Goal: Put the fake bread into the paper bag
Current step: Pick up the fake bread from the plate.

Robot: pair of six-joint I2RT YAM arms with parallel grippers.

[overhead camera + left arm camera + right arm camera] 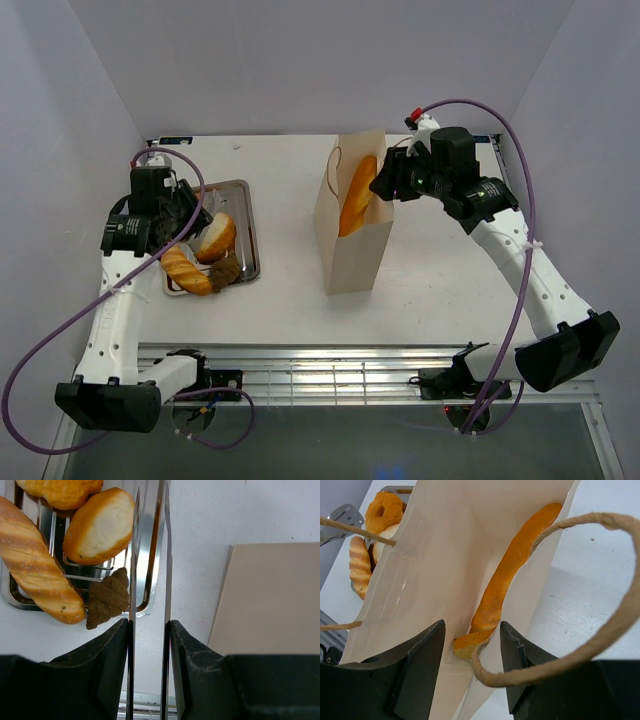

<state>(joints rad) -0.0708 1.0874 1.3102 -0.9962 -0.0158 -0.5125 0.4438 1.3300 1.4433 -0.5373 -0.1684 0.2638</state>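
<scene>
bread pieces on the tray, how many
4, all on the steel tray: ring donut, oval roll beside it, striped loaf along one side, dark croissant at the edge. The left arm may hide others.

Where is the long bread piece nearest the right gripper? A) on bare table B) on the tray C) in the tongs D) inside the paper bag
D: the long bread piece lies inside the paper bag, its near end at the right gripper.

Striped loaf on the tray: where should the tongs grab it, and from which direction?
Probably mid-length, from above, tongs straddling its narrow width. The striped loaf lies flat and diagonal in the steel tray; the cut roll and brown croissant crowd one side.
</scene>
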